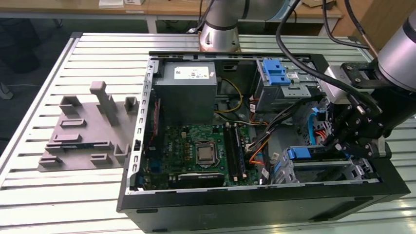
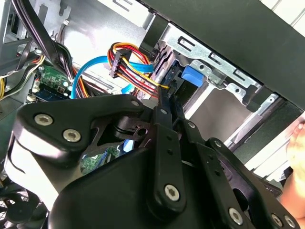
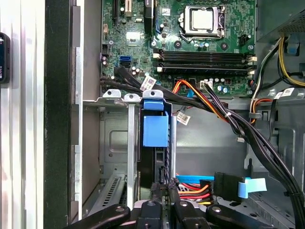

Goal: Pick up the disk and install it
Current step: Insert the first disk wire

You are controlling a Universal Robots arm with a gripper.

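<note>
Black gripper [image 3: 167,193] linkage fills my near view, fingers drawn close together on the disk's [image 3: 153,164] dark upper edge | disk stands on edge in the grey drive bay [image 3: 114,143], blue tab at its end | motherboard [image 1: 201,151] beyond.

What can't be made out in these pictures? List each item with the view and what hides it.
- The disk, first wrist view: the drive bay walls hide its label and sides, so whether it is fully seated cannot be told.
- The drive bay's far end, exterior view: the gripper covers it.
- The motherboard, second wrist view: mostly behind the gripper's black body and the cables.
</note>
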